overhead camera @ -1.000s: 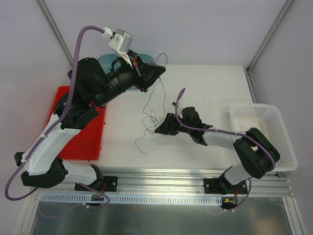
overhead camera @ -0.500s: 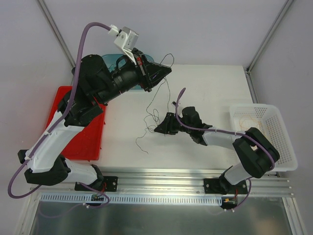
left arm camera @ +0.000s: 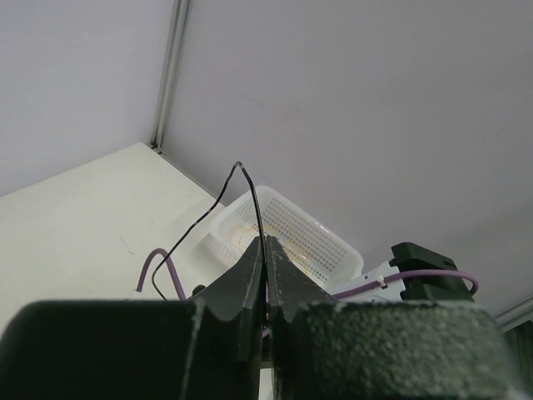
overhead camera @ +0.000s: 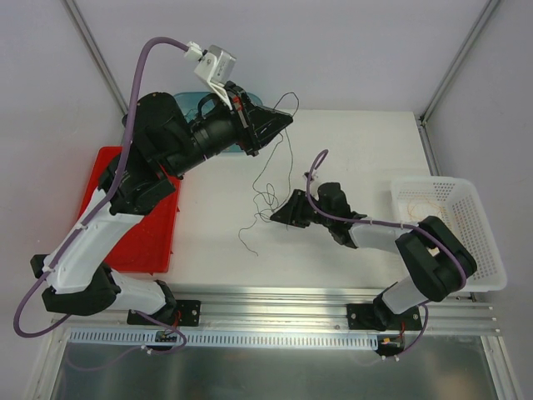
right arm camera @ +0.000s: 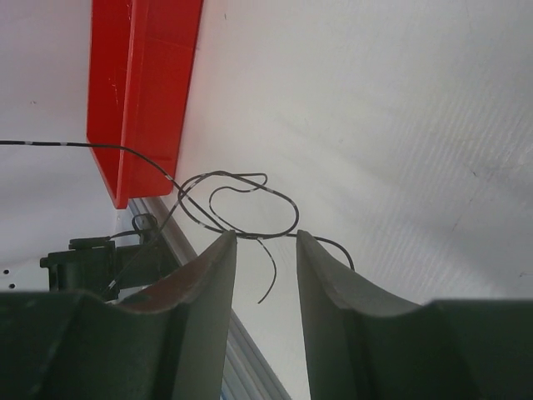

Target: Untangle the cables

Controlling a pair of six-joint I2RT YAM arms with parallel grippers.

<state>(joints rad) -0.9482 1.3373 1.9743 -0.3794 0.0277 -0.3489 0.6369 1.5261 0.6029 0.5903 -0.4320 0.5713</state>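
Cables (overhead camera: pixel 266 198), thin and dark, are clamped at one end in the left gripper (overhead camera: pixel 286 123), whose fingers are pressed together on them with no gap showing. In the left wrist view the strand leaves the closed tips of the left gripper (left arm camera: pixel 266 265) and rises straight ahead of them. It bends sharply at its top and drops away to the gripper's left.

From above, the long axis of the run goes from that high-held gripper down toward the near edge of the table (overhead camera: pixel 366 150). It makes a small arch beyond the fingertips and a slack line falling below them. Lower down there is a loose knot of curls, then a free tail pointing at the near edge.

The right gripper (overhead camera: pixel 276 218) sits low over the table with its fingers facing that knot. Its jaws stand apart. In the right wrist view the strand crosses the gap right at the tips of the right gripper (right arm camera: pixel 265 246), with oval loops just ahead of them and a short end hanging down. Whether either finger touches the strand cannot be told.

Beyond the loops, ahead of this gripper and off to one side, stands a red tray (right arm camera: pixel 141 92) (overhead camera: pixel 141 237); the top view shows it under the left arm. Behind the right arm's elbow is a white basket (overhead camera: pixel 450 182) with a faint yellowish wire (overhead camera: pixel 419 202) inside.
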